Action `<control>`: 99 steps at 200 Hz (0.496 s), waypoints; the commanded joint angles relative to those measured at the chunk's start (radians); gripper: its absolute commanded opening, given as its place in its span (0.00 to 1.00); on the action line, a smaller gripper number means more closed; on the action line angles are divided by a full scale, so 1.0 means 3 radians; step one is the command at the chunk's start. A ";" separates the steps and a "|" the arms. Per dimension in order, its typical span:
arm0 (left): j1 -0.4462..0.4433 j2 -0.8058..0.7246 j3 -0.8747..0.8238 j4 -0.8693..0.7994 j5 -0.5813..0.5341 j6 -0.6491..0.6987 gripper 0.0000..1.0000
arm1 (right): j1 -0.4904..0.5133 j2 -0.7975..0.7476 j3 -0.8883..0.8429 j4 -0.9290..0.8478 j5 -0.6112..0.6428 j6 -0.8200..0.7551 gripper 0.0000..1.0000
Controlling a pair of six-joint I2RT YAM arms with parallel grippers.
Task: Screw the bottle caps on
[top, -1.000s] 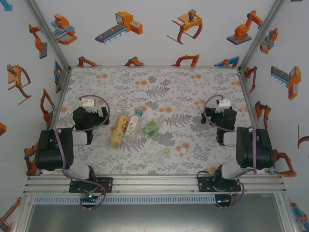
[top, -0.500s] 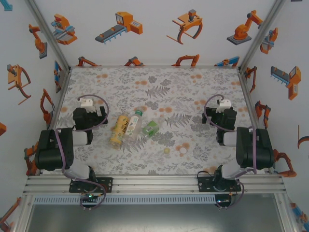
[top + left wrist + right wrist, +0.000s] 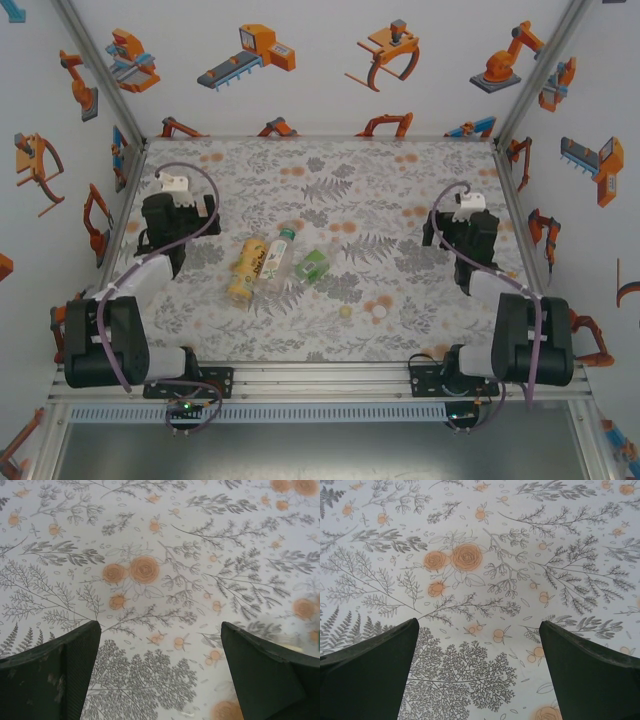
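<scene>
Three bottles lie together left of the table's middle in the top view: a yellow-orange bottle [image 3: 244,268], a clear bottle [image 3: 275,258] with a white-green label, and a short green bottle [image 3: 312,266]. A green cap [image 3: 287,234] sits at the clear bottle's neck end. A pale yellow cap [image 3: 345,312] and a white cap [image 3: 379,312] lie loose nearer the front. My left gripper [image 3: 170,215] hangs left of the bottles, open [image 3: 160,630] over bare cloth. My right gripper [image 3: 468,232] hangs far to the right, open [image 3: 479,630] over bare cloth.
The floral tablecloth [image 3: 330,180] covers the whole table, with printed orange dots. White walls with robot pictures close in the left, back and right sides. An aluminium rail [image 3: 320,380] runs along the front edge by the arm bases.
Both arms have stretched out from folded poses. The left gripper moved back and slightly left, the right gripper slightly up. Bottles and caps have not moved.
</scene>
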 commanded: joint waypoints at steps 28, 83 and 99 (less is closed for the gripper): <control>-0.0480 -0.0119 0.0643 -0.1509 -0.0122 -0.0347 0.97 | 0.0067 -0.0370 0.0383 -0.1289 -0.0010 0.0334 0.91; -0.1340 0.0094 0.1427 -0.2685 -0.0364 -0.0778 1.00 | 0.0095 -0.0405 0.0815 -0.2521 0.0013 0.0711 0.82; -0.1584 0.0219 0.1609 -0.2906 -0.0417 -0.0819 1.00 | 0.0097 -0.0384 0.0916 -0.2817 0.0032 0.0706 0.81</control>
